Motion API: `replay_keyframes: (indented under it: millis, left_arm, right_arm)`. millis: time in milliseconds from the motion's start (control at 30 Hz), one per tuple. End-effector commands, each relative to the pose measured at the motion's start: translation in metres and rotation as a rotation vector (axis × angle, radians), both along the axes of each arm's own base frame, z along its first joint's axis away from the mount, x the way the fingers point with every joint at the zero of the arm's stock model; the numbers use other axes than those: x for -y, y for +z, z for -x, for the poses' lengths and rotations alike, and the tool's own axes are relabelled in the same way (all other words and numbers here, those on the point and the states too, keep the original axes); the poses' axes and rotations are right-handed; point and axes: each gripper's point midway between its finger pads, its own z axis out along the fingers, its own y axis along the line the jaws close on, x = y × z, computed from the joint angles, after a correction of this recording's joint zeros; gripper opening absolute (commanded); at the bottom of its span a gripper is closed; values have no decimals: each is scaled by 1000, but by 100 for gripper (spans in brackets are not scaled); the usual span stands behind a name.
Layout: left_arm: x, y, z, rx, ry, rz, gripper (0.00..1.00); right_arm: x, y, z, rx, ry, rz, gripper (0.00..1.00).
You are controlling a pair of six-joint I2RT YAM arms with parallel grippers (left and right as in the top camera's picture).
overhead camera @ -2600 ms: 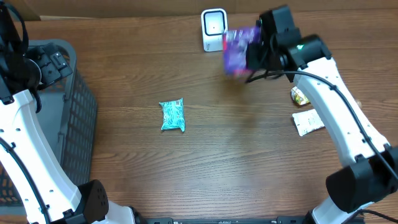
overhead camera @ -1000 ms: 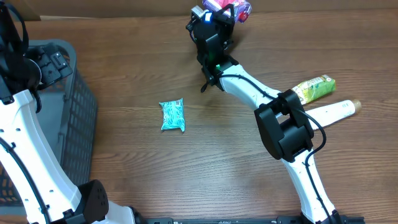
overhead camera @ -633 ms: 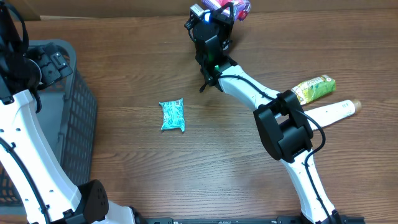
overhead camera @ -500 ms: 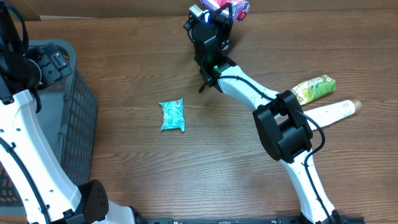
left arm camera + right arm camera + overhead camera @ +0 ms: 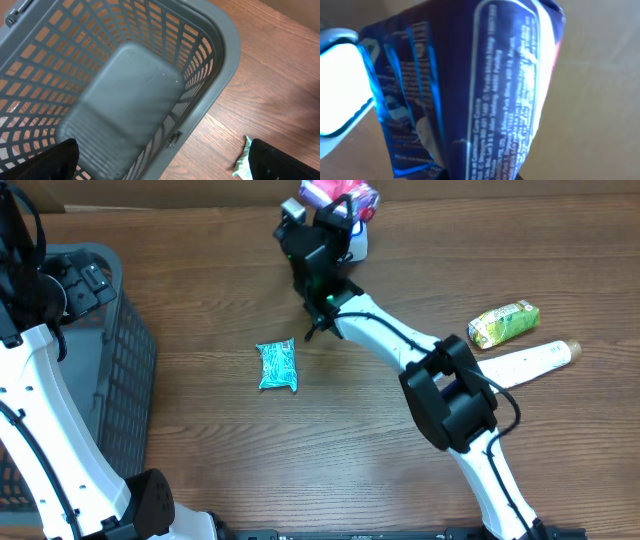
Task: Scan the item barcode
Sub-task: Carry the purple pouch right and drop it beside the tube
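Holding a purple packet [image 5: 340, 192] at the far edge of the counter [image 5: 200, 470]: right jaws, pinched narrow on it, at the end of the outstretched right arm [image 5: 400, 345]. Packet sits just beside the white scanner [image 5: 337, 90], its printed side toward the wrist camera; barcode not discernible. Left jaws: spread wide, holding nothing, above the grey basket [image 5: 220, 45] at the counter's left side. Loose on the counter: teal packet [image 5: 278, 366] near centre; green packet [image 5: 503, 323] and white tube [image 5: 530, 361] close together at right, well apart from the scanner.
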Motion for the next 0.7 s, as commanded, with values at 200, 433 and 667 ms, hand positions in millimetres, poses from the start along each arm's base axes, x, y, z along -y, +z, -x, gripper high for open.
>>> replay_keyframes:
  millis: [200, 433, 667]
  left_arm:
    - [-3, -2, -1, -12, -2, -7, 100]
    - [-3, -2, -1, -12, -2, -7, 100]
    - [-3, -2, -1, -12, -2, -7, 100]
  right_arm:
    - [-49, 94, 102, -259, 337, -601, 4]
    - [8, 150, 150, -299, 76, -1455, 4]
    - [146, 108, 183, -189, -641, -1771, 4]
